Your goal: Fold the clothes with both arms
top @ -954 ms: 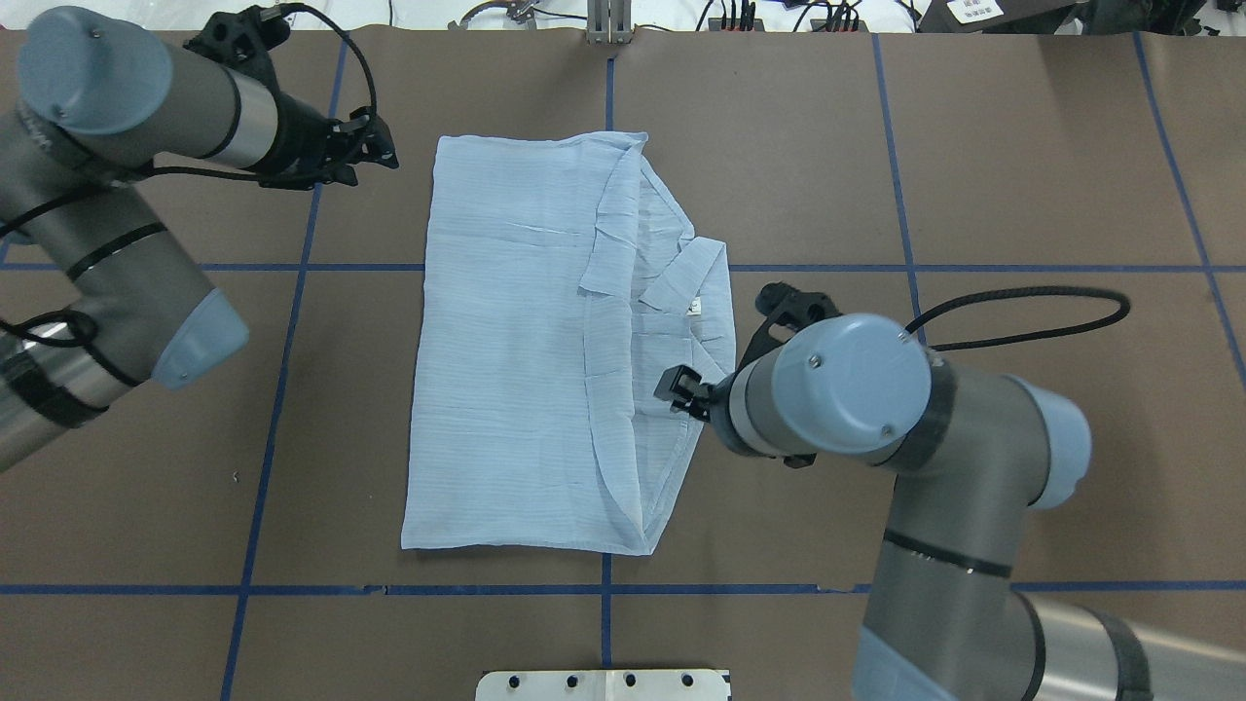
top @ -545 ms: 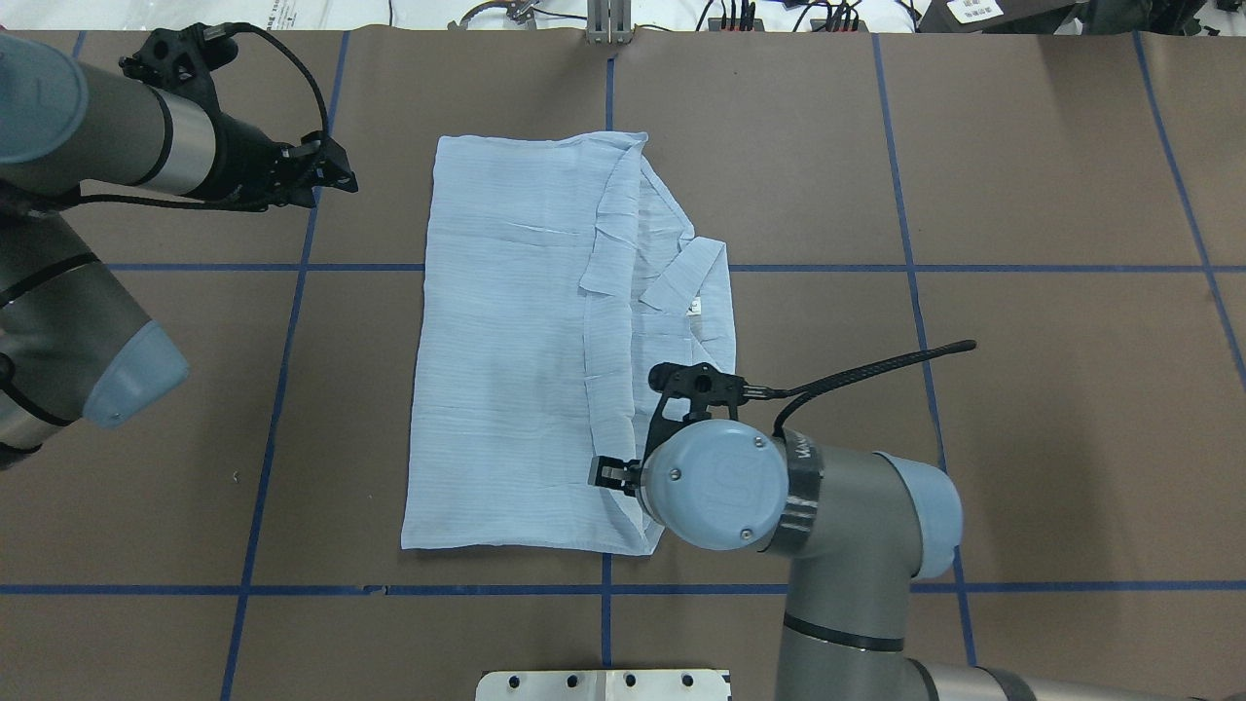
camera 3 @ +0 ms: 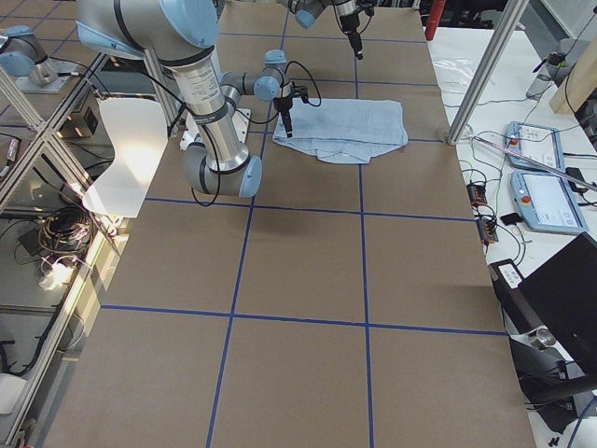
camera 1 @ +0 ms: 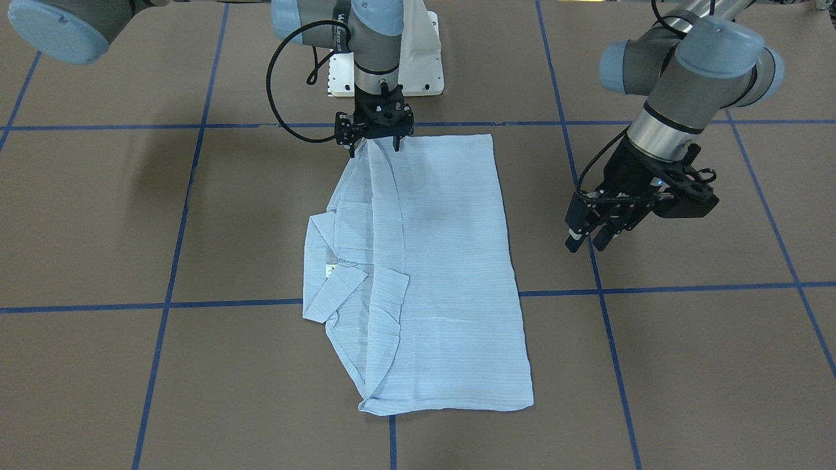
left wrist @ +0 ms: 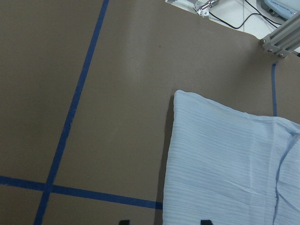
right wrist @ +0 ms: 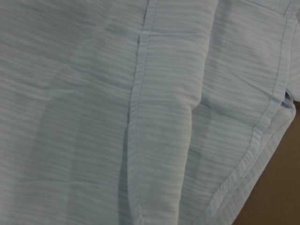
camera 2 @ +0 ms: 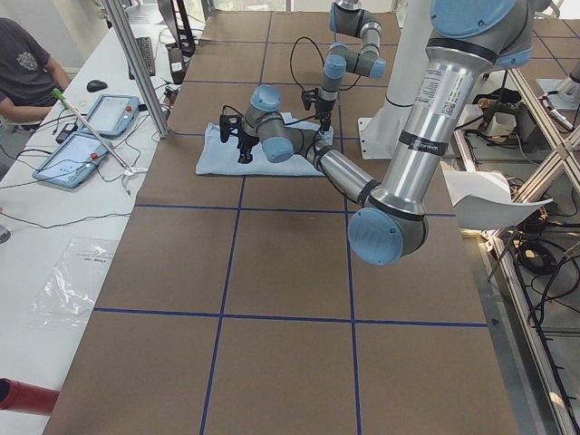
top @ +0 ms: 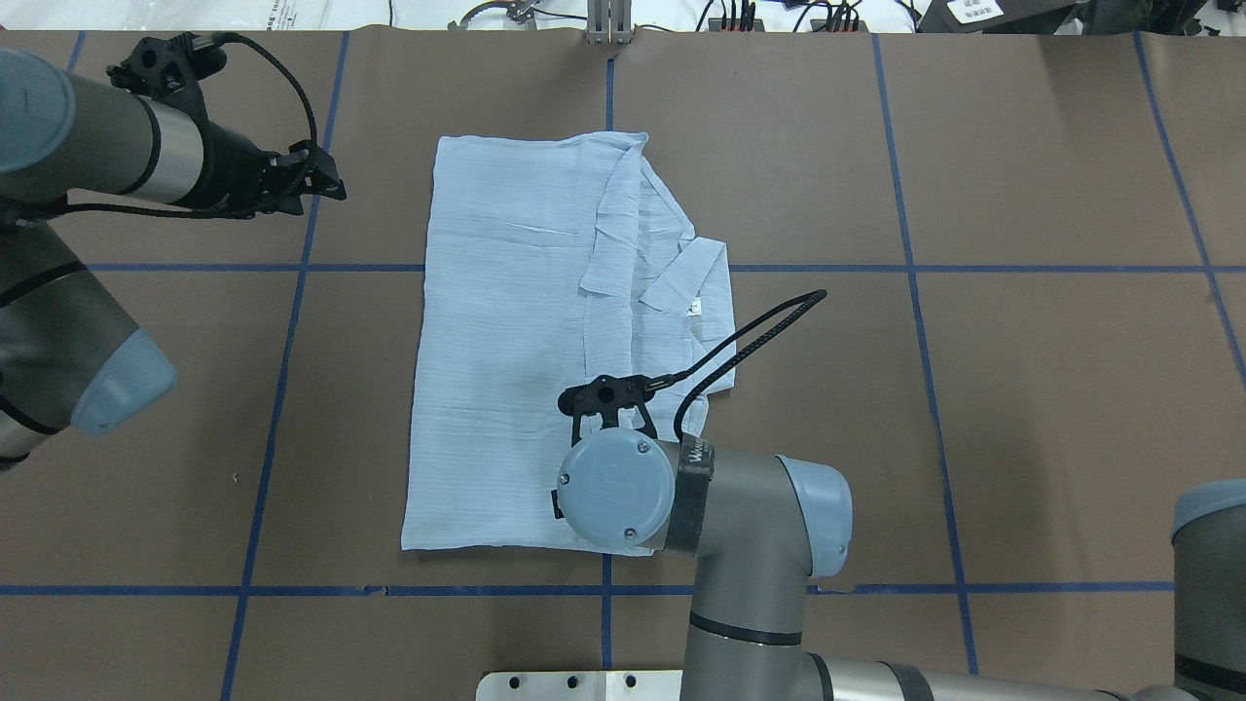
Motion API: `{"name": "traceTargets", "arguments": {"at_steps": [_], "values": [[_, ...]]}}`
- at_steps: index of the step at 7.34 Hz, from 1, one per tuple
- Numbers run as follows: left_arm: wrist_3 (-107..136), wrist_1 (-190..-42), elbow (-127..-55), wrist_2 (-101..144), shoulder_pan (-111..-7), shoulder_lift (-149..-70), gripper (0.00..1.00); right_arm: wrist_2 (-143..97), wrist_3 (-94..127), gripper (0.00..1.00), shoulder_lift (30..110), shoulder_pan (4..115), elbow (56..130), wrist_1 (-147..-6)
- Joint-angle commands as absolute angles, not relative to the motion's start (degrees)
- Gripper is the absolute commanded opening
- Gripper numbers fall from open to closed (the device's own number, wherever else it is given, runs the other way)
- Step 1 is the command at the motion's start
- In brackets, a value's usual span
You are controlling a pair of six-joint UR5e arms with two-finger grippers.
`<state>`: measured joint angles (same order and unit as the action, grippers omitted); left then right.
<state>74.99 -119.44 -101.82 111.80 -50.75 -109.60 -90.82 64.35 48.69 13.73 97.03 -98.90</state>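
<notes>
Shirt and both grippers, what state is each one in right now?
shirt: partly folded, lying flat on the table, collar showing.
right gripper: open, low at the shirt's edge nearest the robot.
left gripper: open, empty, above bare table beside the shirt.

Table (top: 1022, 438): brown covering across the whole frame, marked into large squares by blue tape lines (top: 973, 268).

Exterior left view:
- upper left: a seated person (camera 2: 23, 68) in a dark top, at a white side bench.
- beside them: a dark mouse (camera 2: 97, 86) and two blue-framed tablets (camera 2: 113, 115), (camera 2: 72, 154).
- left edge, mid-height: clear plastic bag (camera 2: 77, 281).
- lower left corner: red object (camera 2: 23, 397), cut off by the frame.
- top left: aluminium post (camera 2: 136, 68).
- right side: curved white sheet (camera 2: 494, 195).

Exterior right view, lower right: open black laptop (camera 3: 550, 289).
</notes>
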Motion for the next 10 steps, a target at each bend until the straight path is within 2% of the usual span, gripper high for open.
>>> {"name": "traceTargets", "arguments": {"at_steps": [1,3,6,8,10], "values": [[75.1,-119.4,-101.8,111.8,-50.7,-109.6,0.6,-91.0,58.7,1.0,48.9,13.8,96.9,-103.8],[75.1,-119.4,-101.9,111.9,-50.7,-109.6,0.6,-91.4,57.9,1.0,51.7,14.1,99.2,-106.1],[75.1,-119.4,-102.2,111.9,-50.6,-110.1,0.6,-91.3,55.1,1.0,63.9,14.9,112.2,-109.2],[75.4,-119.4,-102.2,111.9,-50.6,-110.3,0.6,-90.9,55.9,1.0,62.5,14.5,111.9,-108.5],[75.4,-119.4,-103.3,112.0,-50.8,-110.0,0.6,-90.8,56.3,1.0,55.3,17.5,106.0,-104.0]]}}
